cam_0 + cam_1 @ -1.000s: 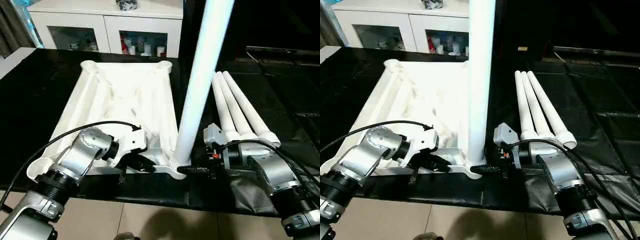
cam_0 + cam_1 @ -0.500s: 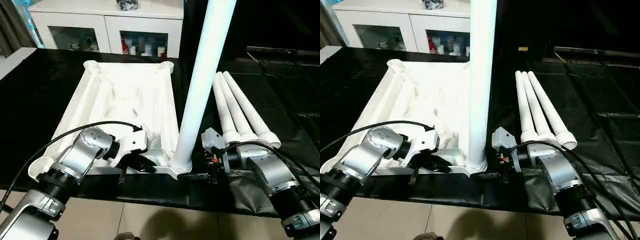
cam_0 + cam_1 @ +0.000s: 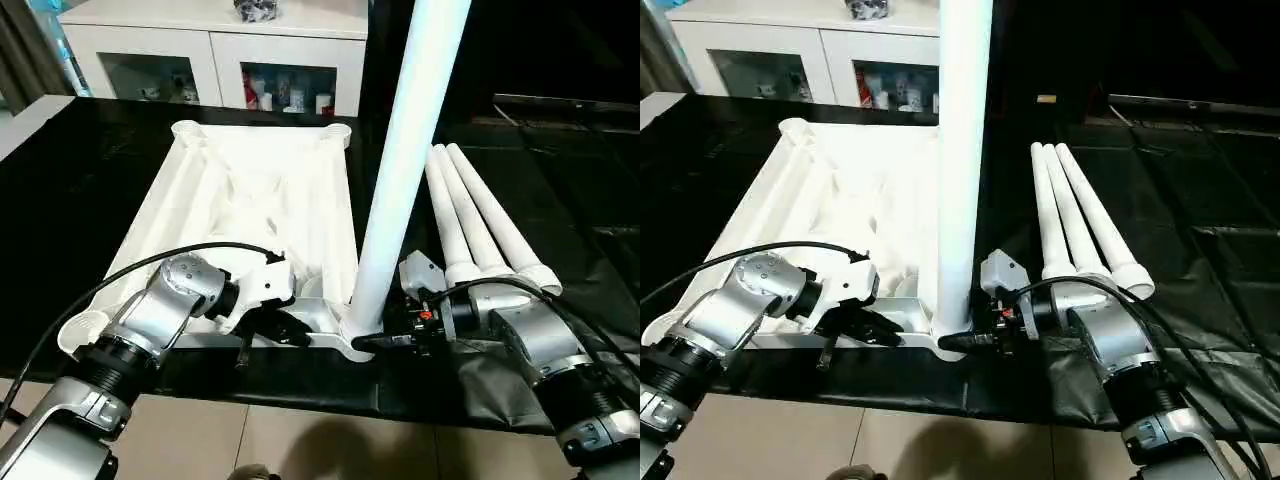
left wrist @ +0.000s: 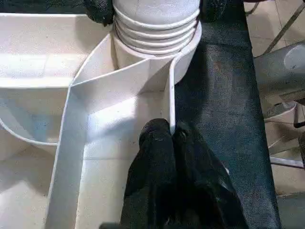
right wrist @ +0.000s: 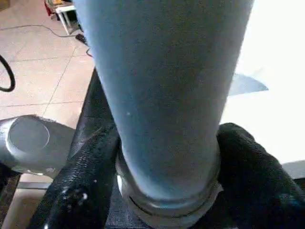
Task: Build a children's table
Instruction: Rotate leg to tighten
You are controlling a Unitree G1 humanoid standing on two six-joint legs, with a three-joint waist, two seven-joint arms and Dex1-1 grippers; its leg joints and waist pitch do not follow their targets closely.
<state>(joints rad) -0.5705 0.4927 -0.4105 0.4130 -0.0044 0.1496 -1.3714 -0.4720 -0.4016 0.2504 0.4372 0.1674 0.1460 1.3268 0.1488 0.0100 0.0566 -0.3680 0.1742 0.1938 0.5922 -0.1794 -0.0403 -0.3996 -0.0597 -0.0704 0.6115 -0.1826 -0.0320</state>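
Note:
The white tabletop (image 3: 250, 190) lies underside up on the black table. One white leg (image 3: 405, 150) stands upright in its near right corner socket (image 4: 157, 28). My left gripper (image 3: 290, 333) is shut, its fingertips (image 4: 159, 138) pinching the thin edge wall of the tabletop just beside that socket. My right gripper (image 3: 375, 340) reaches in from the right at the foot of the upright leg. Its two black fingers (image 5: 81, 186) lie against either side of the leg's base (image 5: 167, 143). Three more legs (image 3: 470, 215) lie side by side to the right of the tabletop.
A white glass-door cabinet (image 3: 210, 50) stands behind the table. The table's near edge (image 3: 300, 385) runs just under both grippers, with tiled floor (image 3: 300, 440) below. Black cables trail from both wrists. Black cloth covers the table to the right of the lying legs.
My right gripper has moved in toward the upright leg's foot and its fingers have closed onto it. The left gripper has kept its hold.

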